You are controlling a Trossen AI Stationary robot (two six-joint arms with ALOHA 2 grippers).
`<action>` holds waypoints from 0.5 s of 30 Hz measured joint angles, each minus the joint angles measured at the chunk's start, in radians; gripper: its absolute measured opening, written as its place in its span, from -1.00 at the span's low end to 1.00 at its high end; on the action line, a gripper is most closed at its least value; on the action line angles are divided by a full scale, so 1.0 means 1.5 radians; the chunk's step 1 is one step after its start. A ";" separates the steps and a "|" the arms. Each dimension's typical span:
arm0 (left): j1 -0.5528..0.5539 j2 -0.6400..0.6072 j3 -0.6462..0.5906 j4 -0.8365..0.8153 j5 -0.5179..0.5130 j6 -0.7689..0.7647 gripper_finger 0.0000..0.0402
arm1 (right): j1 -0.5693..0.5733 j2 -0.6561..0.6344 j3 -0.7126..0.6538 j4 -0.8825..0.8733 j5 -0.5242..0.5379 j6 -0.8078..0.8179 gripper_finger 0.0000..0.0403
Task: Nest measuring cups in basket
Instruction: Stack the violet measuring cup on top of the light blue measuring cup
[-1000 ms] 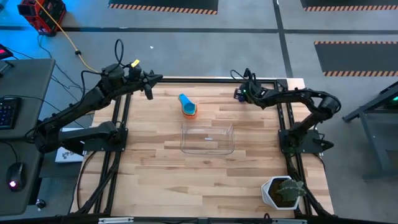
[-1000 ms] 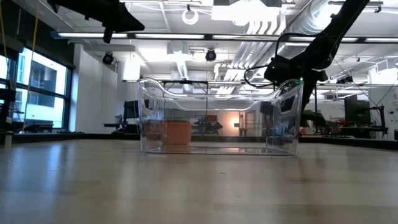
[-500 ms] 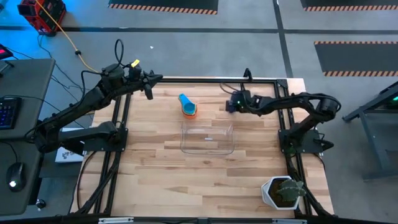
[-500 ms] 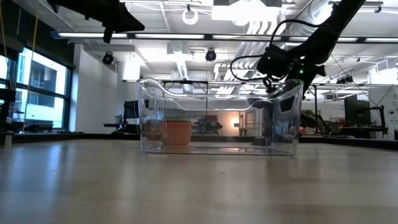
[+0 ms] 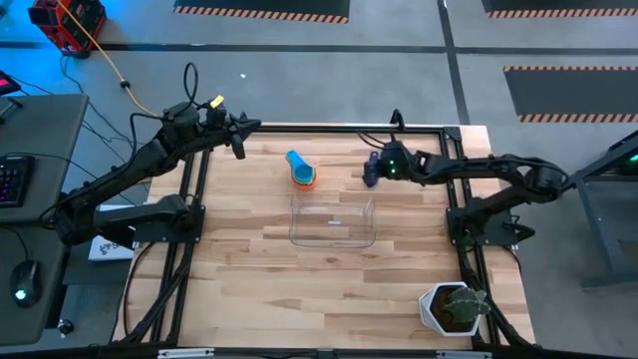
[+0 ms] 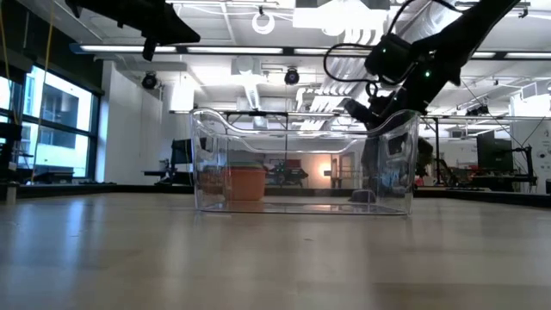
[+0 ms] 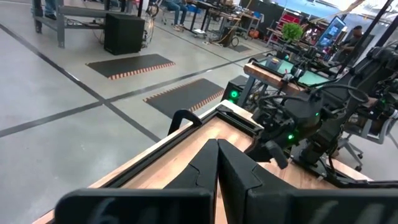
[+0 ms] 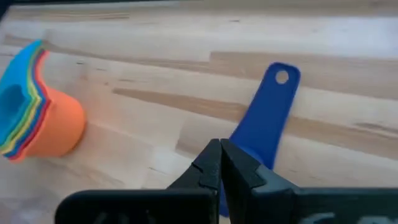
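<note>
A stack of nested cups (image 5: 301, 175), orange outermost, stands upright on the table beyond the clear basket (image 5: 295, 223); it also shows in the right wrist view (image 8: 43, 118). A dark blue cup (image 5: 370, 178) is held in my right gripper, above the table to the stack's right. My right gripper (image 8: 220, 163) is shut and grips this cup by its bowl, which it hides; the low view shows the gripper (image 6: 357, 109) raised above the table. My left gripper (image 5: 242, 138) is shut and raised at the table's far left corner.
A white pot with a green plant (image 5: 454, 307) stands at the table's near right corner. The basket (image 6: 207, 164) stands mid-table, between the cups and the near edge. Bare wood lies to its left, right and near side.
My right gripper has gone toward the table's left edge and a little toward the near edge, closer to the stack of cups, and has carried the dark blue cup along. In the low view it has risen a little.
</note>
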 joint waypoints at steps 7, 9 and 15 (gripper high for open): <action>0.000 0.000 0.000 0.000 0.000 0.000 -1.00 | 0.000 -0.031 0.001 -0.004 -0.003 -0.017 -1.00; 0.000 0.000 0.000 0.000 0.000 0.000 -1.00 | 0.000 -0.034 0.001 -0.004 -0.003 -0.017 -1.00; 0.000 0.000 0.000 0.000 0.000 0.000 -1.00 | 0.000 -0.034 0.001 -0.004 -0.008 -0.017 -1.00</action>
